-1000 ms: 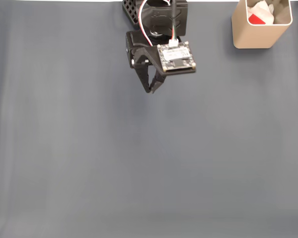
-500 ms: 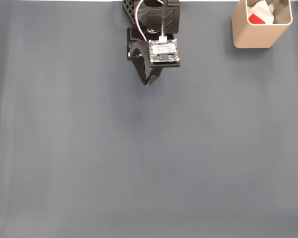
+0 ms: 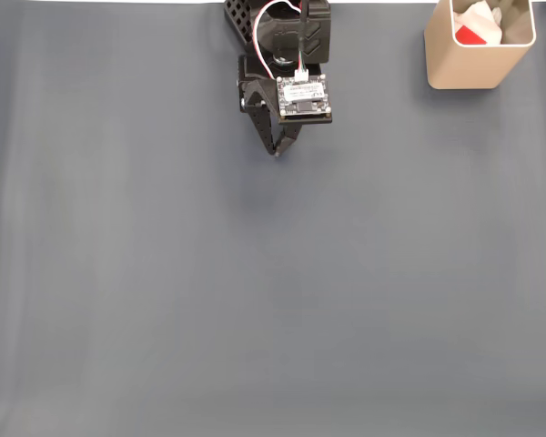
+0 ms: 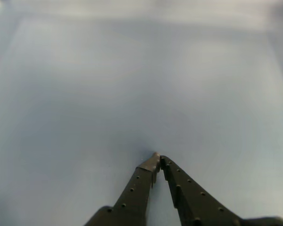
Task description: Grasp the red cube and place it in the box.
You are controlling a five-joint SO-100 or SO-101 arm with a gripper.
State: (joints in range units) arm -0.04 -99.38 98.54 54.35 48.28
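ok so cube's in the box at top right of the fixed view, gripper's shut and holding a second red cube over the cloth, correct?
Not quite. The gripper is shut, but on nothing: in the wrist view its fingertips meet over the bare grey cloth. The rest holds: the fixed view shows the red cube inside the box at top right.

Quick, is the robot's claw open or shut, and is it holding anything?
Gripper: jaws shut, tips together, holding nothing.
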